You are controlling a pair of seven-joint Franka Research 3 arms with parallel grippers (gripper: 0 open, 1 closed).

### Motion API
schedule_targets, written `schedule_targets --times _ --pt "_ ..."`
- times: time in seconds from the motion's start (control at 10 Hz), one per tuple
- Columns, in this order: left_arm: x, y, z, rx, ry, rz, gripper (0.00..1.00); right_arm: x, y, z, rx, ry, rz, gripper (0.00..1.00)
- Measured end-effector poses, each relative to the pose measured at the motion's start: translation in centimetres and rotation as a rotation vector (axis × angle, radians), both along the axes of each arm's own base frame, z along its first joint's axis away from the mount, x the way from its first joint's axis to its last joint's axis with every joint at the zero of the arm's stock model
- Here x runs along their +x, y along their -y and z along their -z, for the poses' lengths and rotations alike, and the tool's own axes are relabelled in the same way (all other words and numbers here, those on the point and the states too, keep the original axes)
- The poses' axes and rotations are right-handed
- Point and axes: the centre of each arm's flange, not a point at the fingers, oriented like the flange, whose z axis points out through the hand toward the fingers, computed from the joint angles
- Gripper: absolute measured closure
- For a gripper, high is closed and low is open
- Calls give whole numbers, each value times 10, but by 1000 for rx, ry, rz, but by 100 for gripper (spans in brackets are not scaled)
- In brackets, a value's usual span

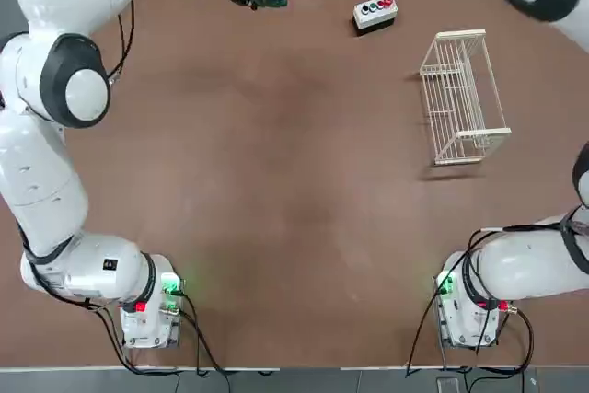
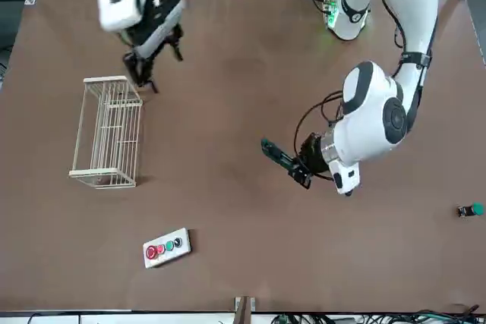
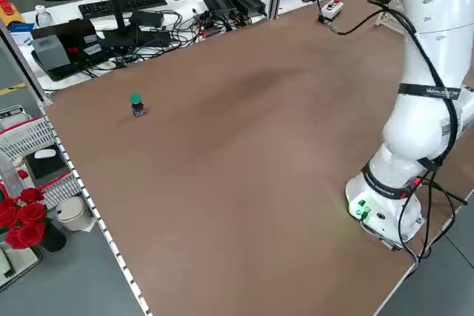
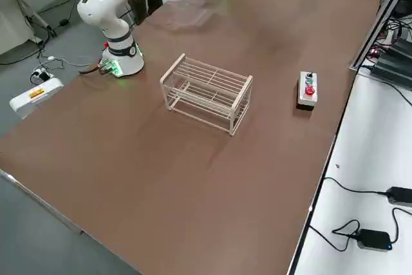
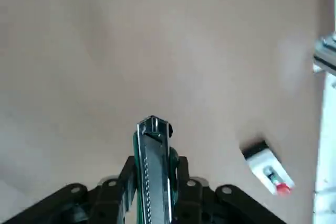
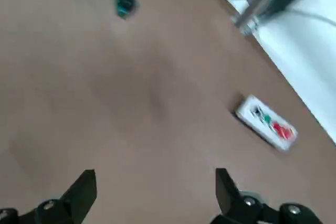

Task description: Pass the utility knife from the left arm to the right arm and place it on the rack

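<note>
One knife pinched in left gripper, held raised over the table's far side, blade end sticking out | right gripper spread wide, nothing held, hung just beside rack | rack set on table, well apart from knife | button box near far edge

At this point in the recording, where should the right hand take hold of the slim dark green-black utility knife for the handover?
Probably the free end of the slim dark green-black utility knife, which sticks out past the left hand shut on its other end. The open right hand, near the white wire rack, would best come from that free side, fingers straddling the narrow body.
</note>
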Motion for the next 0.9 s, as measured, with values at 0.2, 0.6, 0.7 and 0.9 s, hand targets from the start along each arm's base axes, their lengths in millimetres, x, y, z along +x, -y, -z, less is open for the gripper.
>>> schedule_targets --times 0.2,0.6,0.7,0.9 --pt "-10 8 -21 -27 -69 29 66 25 -38 31 72 -13 -55 0" --pt "-33 18 -58 -40 -120 67 66 58 -85 48 153 -21 -83 0" --pt "-36 22 -59 -39 -124 67 66 55 -97 44 179 -29 -70 0" --pt "-38 26 -58 -38 -130 68 66 47 -112 36 215 -36 -57 0"
